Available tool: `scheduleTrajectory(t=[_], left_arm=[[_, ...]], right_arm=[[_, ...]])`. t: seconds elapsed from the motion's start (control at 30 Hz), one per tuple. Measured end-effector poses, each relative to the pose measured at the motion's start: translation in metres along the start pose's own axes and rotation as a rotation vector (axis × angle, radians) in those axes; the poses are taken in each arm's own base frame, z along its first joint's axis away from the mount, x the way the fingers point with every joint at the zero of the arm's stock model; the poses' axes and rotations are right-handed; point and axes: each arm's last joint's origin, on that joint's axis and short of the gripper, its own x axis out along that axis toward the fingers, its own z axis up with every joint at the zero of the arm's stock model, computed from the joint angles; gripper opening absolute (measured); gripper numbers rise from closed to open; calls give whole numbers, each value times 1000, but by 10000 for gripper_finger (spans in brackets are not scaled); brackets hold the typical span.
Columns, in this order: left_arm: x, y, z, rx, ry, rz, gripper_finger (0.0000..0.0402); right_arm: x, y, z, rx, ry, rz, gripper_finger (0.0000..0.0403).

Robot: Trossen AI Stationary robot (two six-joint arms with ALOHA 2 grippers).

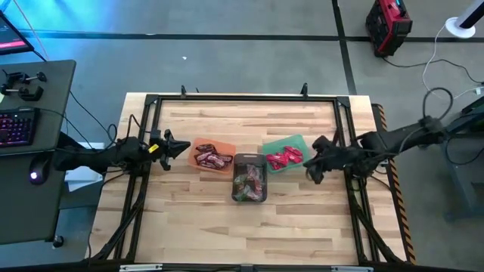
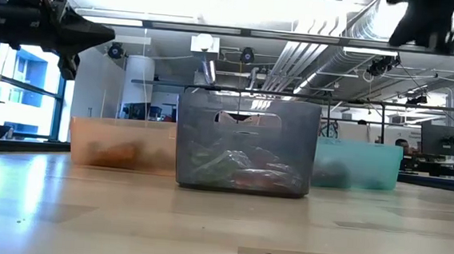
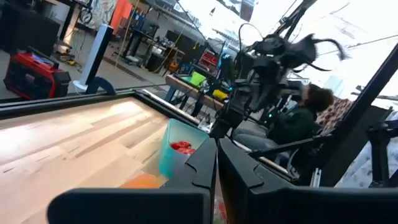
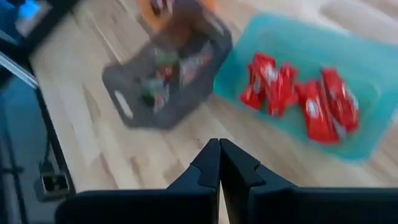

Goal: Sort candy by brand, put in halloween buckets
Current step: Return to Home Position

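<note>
Three buckets stand in a row mid-table. The orange bucket [image 1: 211, 156] holds dark brown bars. The dark grey bucket [image 1: 249, 180] holds mixed small pieces. The green bucket [image 1: 285, 155] holds red-wrapped candy [image 4: 298, 93]. My left gripper [image 1: 181, 146] hovers above the table just left of the orange bucket, fingers shut and empty. My right gripper [image 1: 311, 173] hangs in the air right of the green bucket, near its near-right corner, shut and empty too.
A black frame [image 1: 242, 99] runs around the wooden table top. Bare wood lies in front of the buckets and behind them. A desk with a keyboard [image 1: 17, 126] stands off the table's left side. A person sits beyond the table's right edge [image 3: 298, 118].
</note>
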Motion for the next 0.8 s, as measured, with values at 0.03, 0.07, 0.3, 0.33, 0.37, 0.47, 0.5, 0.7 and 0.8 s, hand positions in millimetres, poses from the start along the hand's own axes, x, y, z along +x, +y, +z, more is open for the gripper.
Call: scheduleTrajectory(t=[0.03, 0.07, 0.3, 0.33, 0.37, 0.47, 0.5, 0.7, 0.8], left_arm=[[0, 0, 0, 0, 2, 1, 7], [0, 0, 0, 0, 1, 1, 7], [0, 0, 0, 0, 0, 0, 7], [0, 0, 0, -1, 0, 0, 7], [0, 0, 0, 0, 0, 0, 7], [0, 0, 0, -1, 0, 0, 8], [0, 0, 0, 0, 0, 0, 8], [0, 0, 0, 0, 0, 0, 8], [0, 0, 0, 0, 0, 0, 8]], right_arm=[[3, -11, -3, -7, -38, 33, 0], [7, -21, -6, -13, -79, 61, 0], [18, -73, -29, -84, -322, 271, 0], [19, -78, -33, -86, -350, 307, 0], [21, -82, -38, -100, -371, 347, 0], [27, -94, -51, -152, -420, 422, 0], [28, -97, -54, -161, -440, 438, 0], [36, -109, -66, -221, -559, 504, 0], [40, -112, -70, -262, -602, 519, 0]])
